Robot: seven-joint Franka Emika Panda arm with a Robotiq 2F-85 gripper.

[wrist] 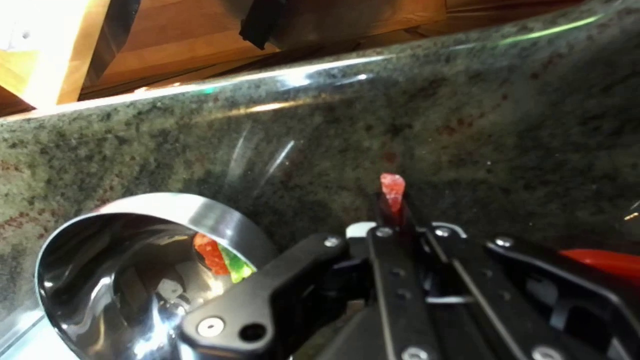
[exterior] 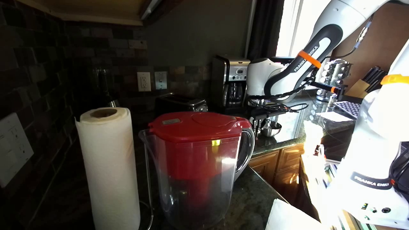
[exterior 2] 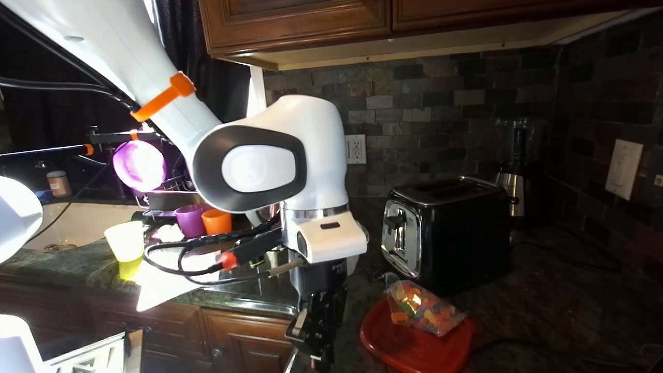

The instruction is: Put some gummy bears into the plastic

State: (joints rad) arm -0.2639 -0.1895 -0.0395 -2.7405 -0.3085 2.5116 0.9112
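Dark, mottled granite counter (wrist: 475,160), glossy under hard light, with a metal bowl (wrist: 215,212) near the polished edge. Below the bowl, in an exterior view, wooden cabinets (exterior: 291,158); behind and to the left of the bowl as seen there, a coffee maker (exterior: 235,80), then a toaster (exterior: 183,103), a stone-tile backsplash (exterior: 111,48) and a wall outlet (exterior: 144,81). To the right of the bowl and farther back, a glaring window (exterior: 292,28) and a knife block (exterior: 359,89). Nearer the camera than the bowl, to the left, a clear pitcher (exterior: 195,159) with a red lid (exterior: 195,126) and, farther left, a paper towel roll (exterior: 110,169). Immediately beside the bowl, in the wrist view, the hand (wrist: 400,220): narrow, with jaws nearly together, pinching a red gummy (wrist: 392,185) at the tips, with the outer part of the gummy in plain sight beyond them. Contact between hand and bowl: not determinable, owing to overlap of the two in this view. Inside the bowl, close to the wall on the side toward the hand, a red piece (wrist: 211,254) and a green piece (wrist: 236,265) of candy. Across the hand from the bowl, a red plastic dish (exterior 2: 396,342), visible as a mere red edge in the wrist view and more fully in an exterior view; on the dish there, a transparent bag of gummies (exterior 2: 424,310) in mixed colours.
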